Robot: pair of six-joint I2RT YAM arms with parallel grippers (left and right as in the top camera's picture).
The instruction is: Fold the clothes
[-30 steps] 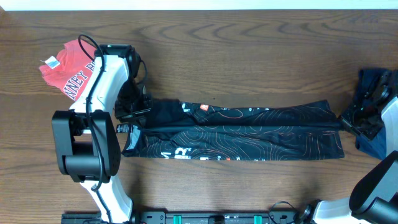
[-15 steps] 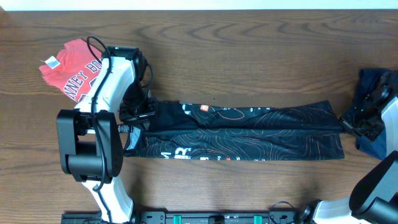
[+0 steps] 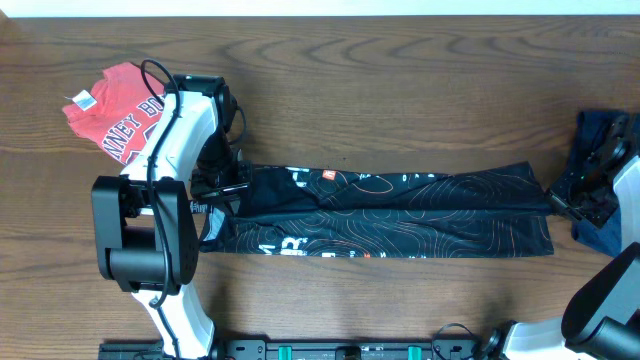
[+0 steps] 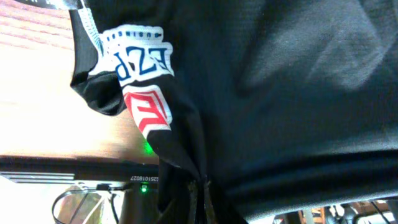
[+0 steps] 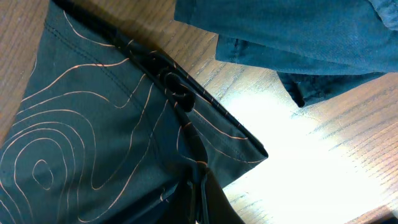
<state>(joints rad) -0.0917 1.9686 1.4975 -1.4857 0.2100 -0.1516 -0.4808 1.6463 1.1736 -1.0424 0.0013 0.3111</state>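
Note:
A long black garment [image 3: 400, 212] with orange contour lines and white and red logos lies stretched across the table, folded lengthwise. My left gripper [image 3: 232, 186] is shut on its left end; the left wrist view shows black cloth [image 4: 267, 93] pinched between the fingers [image 4: 200, 199]. My right gripper [image 3: 556, 200] is shut on its right end; the right wrist view shows the patterned cloth [image 5: 93, 143] bunched at the fingertips [image 5: 198, 193].
A folded red shirt [image 3: 110, 110] with white letters lies at the back left, behind the left arm. A dark blue garment [image 3: 600, 165] lies at the right edge, also in the right wrist view [image 5: 292, 43]. The wooden table [image 3: 400, 90] shows behind.
My left gripper has moved a little with the garment's left end. The right gripper has stayed where it was.

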